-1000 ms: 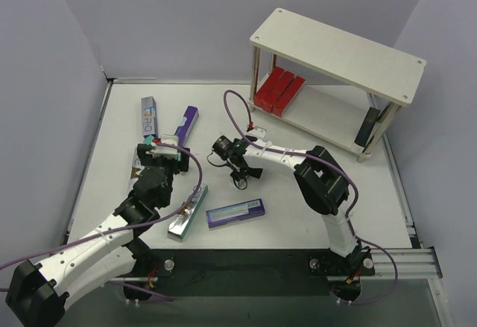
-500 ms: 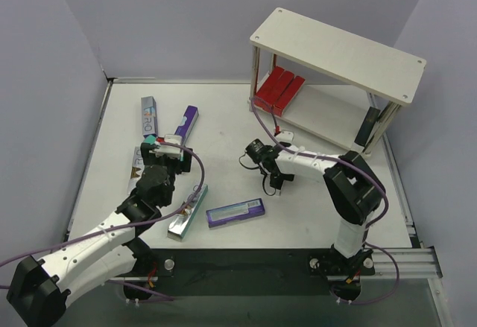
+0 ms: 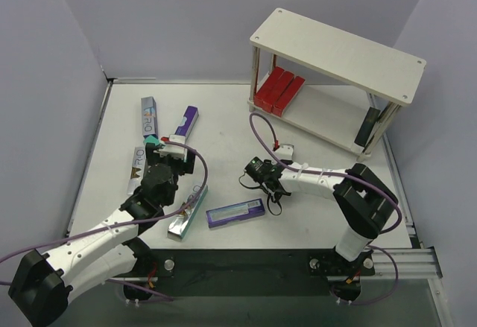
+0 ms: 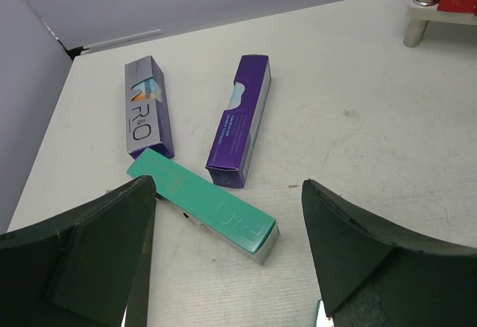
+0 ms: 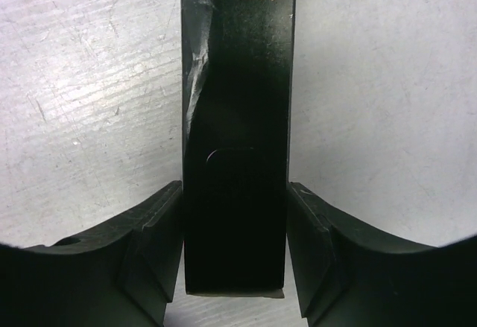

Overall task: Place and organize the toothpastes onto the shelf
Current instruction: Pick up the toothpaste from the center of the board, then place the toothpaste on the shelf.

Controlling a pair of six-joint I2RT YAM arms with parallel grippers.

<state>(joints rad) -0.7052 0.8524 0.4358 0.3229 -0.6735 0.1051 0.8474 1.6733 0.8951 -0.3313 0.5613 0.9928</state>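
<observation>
In the right wrist view my right gripper is shut on a black toothpaste carton, which is held up off the table with both pads against its long sides. From above, that gripper hides the carton. My left gripper hangs open above a teal carton; a purple carton and a silver-purple one lie beyond it. The shelf stands at the back right, with red cartons on its lower board and a black carton upright at its right end.
Near the front lie a silver-teal carton and a purple-silver carton. Another silver carton lies left of my left arm. Grey walls close off the left and back. A shelf leg shows in the left wrist view.
My right gripper has swung right and toward the front, and its jaws have stayed shut on the black carton. My left arm has shifted only slightly and stayed open.
</observation>
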